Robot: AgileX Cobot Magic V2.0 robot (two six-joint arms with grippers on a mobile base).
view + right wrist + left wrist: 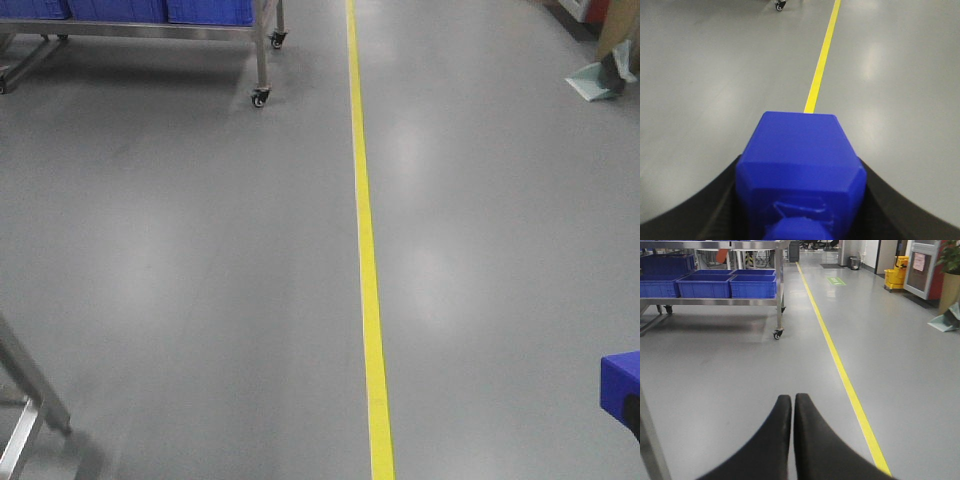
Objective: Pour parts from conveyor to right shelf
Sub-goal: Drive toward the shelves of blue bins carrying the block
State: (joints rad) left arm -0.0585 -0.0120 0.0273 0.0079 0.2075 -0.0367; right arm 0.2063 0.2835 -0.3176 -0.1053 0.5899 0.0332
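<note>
The right gripper (801, 167) was clamped on the blue block (800, 150); its black fingers (710, 205) pressed against both flanks of the block, which filled the lower middle of the right wrist view, with a raised stud on the face nearest the camera. The block was held in the air above the grey floor (715, 75), touching nothing but the fingers; in the front view only a corner of the blue block (620, 382) showed, low at the right edge, well to the right of the yellow line (366, 260) painted along the floor.

The left gripper (792, 399) had its two black fingers (770, 440) drawn together, the tips touching or very nearly so, with nothing between them; it pointed out over the floor, and the yellow line ran past just to its right.

Far ahead on the left stood a steel trolley (778, 290) on wheels; blue crates (752, 286) sat side by side on its lower deck, and one wheel (777, 333) was plain under its near right leg; whether the trolley carried rollers could not be told. A slanted steel leg (30, 385) of another frame crossed the lower left corner of the front view; in the distance, to the right of the line, stood a yellow mop bucket (895, 277).
</note>
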